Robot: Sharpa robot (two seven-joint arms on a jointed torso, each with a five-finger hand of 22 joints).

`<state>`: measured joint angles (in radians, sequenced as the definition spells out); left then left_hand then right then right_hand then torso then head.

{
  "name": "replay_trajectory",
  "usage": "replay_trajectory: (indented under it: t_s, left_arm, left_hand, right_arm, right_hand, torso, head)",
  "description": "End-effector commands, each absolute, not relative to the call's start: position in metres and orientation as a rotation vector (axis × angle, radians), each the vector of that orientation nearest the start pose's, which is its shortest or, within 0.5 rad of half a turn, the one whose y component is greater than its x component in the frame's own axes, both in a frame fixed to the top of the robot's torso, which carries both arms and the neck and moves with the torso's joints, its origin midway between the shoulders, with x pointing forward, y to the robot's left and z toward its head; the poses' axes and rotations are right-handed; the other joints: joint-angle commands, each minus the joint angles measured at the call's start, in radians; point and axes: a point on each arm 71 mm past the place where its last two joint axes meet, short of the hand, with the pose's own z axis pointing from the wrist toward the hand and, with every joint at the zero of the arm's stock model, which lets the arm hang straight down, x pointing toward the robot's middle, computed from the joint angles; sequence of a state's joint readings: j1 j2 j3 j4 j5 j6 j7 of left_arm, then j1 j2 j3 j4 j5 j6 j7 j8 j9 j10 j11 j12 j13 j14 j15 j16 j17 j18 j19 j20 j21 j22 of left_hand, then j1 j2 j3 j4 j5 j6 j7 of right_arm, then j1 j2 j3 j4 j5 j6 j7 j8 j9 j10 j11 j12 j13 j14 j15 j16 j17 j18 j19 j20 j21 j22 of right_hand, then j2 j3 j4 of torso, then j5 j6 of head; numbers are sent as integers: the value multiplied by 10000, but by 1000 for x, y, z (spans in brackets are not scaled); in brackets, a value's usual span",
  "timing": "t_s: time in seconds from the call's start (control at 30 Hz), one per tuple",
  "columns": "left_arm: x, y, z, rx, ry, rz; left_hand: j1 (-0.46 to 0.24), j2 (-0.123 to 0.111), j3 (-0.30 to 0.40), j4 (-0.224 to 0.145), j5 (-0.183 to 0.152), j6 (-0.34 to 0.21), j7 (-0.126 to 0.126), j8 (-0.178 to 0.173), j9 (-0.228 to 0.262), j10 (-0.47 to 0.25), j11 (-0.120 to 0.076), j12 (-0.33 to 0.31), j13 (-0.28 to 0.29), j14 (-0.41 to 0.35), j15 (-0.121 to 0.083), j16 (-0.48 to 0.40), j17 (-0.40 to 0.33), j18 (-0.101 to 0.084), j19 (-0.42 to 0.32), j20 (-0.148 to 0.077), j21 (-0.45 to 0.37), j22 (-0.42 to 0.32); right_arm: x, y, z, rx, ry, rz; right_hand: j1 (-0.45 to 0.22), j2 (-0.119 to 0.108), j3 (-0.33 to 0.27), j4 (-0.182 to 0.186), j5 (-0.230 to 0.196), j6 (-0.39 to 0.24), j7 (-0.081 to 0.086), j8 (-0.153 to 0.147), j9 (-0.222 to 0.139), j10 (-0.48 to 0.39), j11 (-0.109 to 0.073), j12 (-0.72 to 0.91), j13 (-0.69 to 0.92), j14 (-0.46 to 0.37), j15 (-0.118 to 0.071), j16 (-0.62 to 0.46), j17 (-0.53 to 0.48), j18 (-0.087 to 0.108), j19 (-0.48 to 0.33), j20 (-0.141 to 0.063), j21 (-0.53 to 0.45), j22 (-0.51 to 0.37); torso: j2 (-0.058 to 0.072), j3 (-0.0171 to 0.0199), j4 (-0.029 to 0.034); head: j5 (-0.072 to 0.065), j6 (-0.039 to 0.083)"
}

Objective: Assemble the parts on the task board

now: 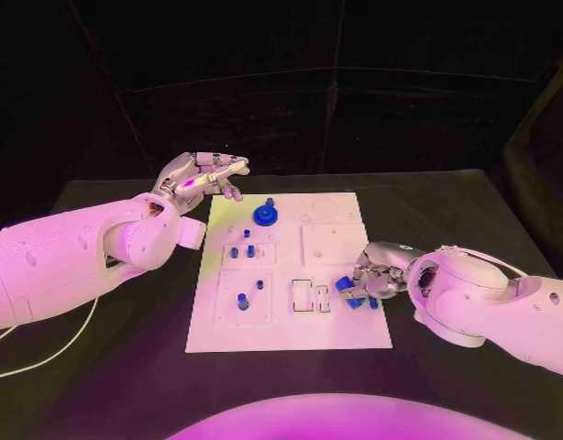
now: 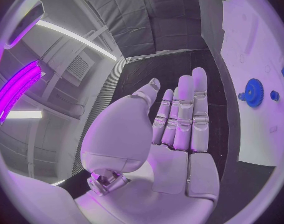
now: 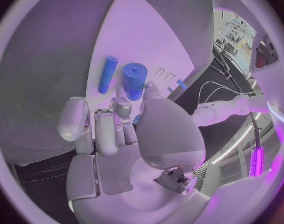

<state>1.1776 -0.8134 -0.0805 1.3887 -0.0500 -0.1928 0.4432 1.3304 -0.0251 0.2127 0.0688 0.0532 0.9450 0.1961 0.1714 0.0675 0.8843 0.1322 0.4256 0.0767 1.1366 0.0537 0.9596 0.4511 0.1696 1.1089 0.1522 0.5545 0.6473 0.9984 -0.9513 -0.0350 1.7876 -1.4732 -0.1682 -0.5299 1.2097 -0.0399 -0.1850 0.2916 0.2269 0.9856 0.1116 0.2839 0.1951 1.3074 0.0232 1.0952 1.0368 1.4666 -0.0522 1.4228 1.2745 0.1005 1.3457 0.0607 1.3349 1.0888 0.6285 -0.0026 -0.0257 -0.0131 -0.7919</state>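
at the task board right edge, right hand touches parts.

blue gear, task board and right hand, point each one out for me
blue gear [image 1: 266,214], head view, on its toothed disc.
task board [image 1: 288,330], head view, on a bare stretch of the white plate near its front edge.
right hand [image 1: 377,272], head view, on the middle of the hand at the board's right edge.

white task board flat mid-table; blue gear near far edge; small blue parts seemingly in recesses.
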Motion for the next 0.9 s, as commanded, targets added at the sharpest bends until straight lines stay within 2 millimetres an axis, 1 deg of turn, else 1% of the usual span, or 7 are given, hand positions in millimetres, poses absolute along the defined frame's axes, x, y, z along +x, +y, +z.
replay_trajectory:
  t_s: [0.03,0.17,0.33,0.57,0.67,0.8,0.9]
  left_arm:
    - [501,228,-207,-10524,14542,-15648]
    - [501,228,-207,-10527,14559,-15658]
    - [501,229,-207,-10534,14576,-15660]
    - [501,229,-207,-10548,14598,-15653]
    - [501,230,-207,-10551,14600,-15650]
    - [500,231,-207,-10562,14593,-15621]
    - [500,232,-207,-10565,14583,-15605]
  left_hand:
    - [69,56,-67,-6,9,-76,0,36,-2,-61,4,59,-14,-66,-32,-40,-8,130,59,-7,-48,-8]
    - [69,56,-67,-6,9,-76,0,36,-2,-61,4,59,-14,-66,-32,-40,-8,130,59,-7,-48,-8]
    - [79,64,-70,-7,10,-71,-4,46,0,-68,3,67,-16,-69,-33,-39,-14,131,60,-7,-55,-14]
    - [81,65,-70,-7,10,-69,-5,48,0,-69,3,68,-16,-70,-33,-39,-15,131,61,-7,-56,-15]
    - [81,65,-70,-7,10,-69,-5,48,0,-69,3,68,-16,-70,-33,-39,-15,131,61,-7,-56,-15]
    - [85,67,-70,-8,10,-67,-6,52,1,-72,3,70,-17,-71,-33,-39,-16,131,61,-6,-58,-17]
    - [91,70,-71,-10,11,-63,-8,58,2,-76,2,73,-18,-73,-33,-39,-19,131,61,-6,-61,-20]
  right_arm:
    - [393,-195,-265,-266,20918,3797]
    - [393,-193,-268,-337,20943,3744]
    - [393,-191,-269,-388,20972,3703]
    - [392,-192,-266,37,20538,3867]
    - [391,-195,-263,614,20362,4052]
    - [389,-197,-260,1550,20231,4400]
    - [387,-195,-256,2031,19923,4835]
  right_hand:
    - [209,177,1,-45,79,-4,-105,96,44,-60,-22,-51,54,506,31,-33,-6,-57,-73,3,-11,4]
    - [529,338,40,-95,155,-20,-121,191,112,-54,-37,-64,109,511,15,-26,14,-60,-67,-11,-4,23]
    - [854,459,26,-130,524,-31,-137,302,199,-40,-51,-87,174,516,0,-19,34,-63,-61,-26,2,43]
    - [1044,760,-7,-56,1317,85,-190,478,341,66,-101,-42,337,525,-36,-3,72,-74,-28,-54,37,115]
    - [976,858,-59,-26,1592,136,-217,509,391,134,-125,11,427,533,-56,15,106,-85,3,-72,69,177]
    - [847,967,-156,-16,2244,143,-239,495,455,199,-147,47,532,551,-77,60,188,-109,66,-96,135,300]
    - [834,966,-187,-22,2405,150,-247,493,475,222,-154,64,570,557,-83,77,220,-116,86,-102,157,340]
  torso:
    - [3,-1,-1]
    - [-6,0,2]
    - [-8,-4,-9]
    - [-17,15,-33]
    - [-23,21,-24]
    - [-21,12,-2]
    - [-22,15,22]
  head:
    - [12,-19]
    - [20,-42]
    - [17,-60]
    - [31,-84]
    - [5,-110]
    - [-23,-105]
    - [-52,-95]
